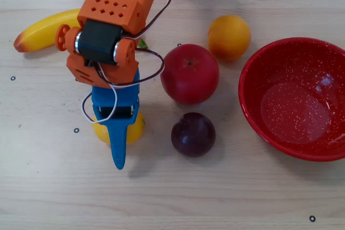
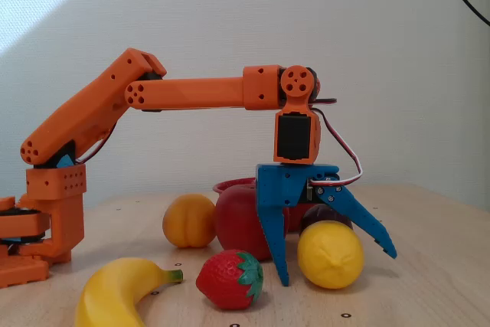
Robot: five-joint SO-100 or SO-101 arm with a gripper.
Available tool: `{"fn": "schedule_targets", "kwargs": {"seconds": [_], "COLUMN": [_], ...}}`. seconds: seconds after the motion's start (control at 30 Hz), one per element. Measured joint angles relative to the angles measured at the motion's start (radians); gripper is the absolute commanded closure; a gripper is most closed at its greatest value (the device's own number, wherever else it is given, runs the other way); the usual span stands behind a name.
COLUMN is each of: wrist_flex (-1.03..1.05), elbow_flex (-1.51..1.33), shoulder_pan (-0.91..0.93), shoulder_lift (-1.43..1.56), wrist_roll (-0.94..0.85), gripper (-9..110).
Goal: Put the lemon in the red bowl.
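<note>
The yellow lemon [image 1: 136,127] lies on the wooden table and is mostly hidden under my blue gripper [image 1: 116,136] in the overhead view. In the fixed view the lemon [image 2: 331,254] sits between the two jaws of the gripper [image 2: 337,267]. One finger stands upright at the lemon's left and the other is splayed out over its right. The gripper is open and straddles the lemon, which rests on the table. The red bowl [image 1: 249,87] stands empty at the right of the overhead view. In the fixed view only its rim [image 2: 233,185] shows behind the fruit.
A red apple [image 1: 190,74] and a dark plum [image 1: 193,134] lie between the lemon and the bowl. An orange [image 1: 229,37] lies beyond the apple. A banana [image 1: 46,29] lies at the upper left. A strawberry [image 2: 230,279] lies by the arm.
</note>
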State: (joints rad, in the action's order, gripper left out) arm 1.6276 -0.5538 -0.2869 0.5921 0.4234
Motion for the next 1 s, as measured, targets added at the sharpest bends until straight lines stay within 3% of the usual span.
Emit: {"fn": "schedule_targets", "kwargs": {"seconds": [0.43, 1.0], "wrist_flex": [0.0, 0.015], "elbow_flex": [0.0, 0.0], "shoulder_pan": [-0.002, -0.002], "shoulder_lift": [0.0, 0.0], "wrist_roll": [0.0, 0.0], "gripper": [53, 70]}}
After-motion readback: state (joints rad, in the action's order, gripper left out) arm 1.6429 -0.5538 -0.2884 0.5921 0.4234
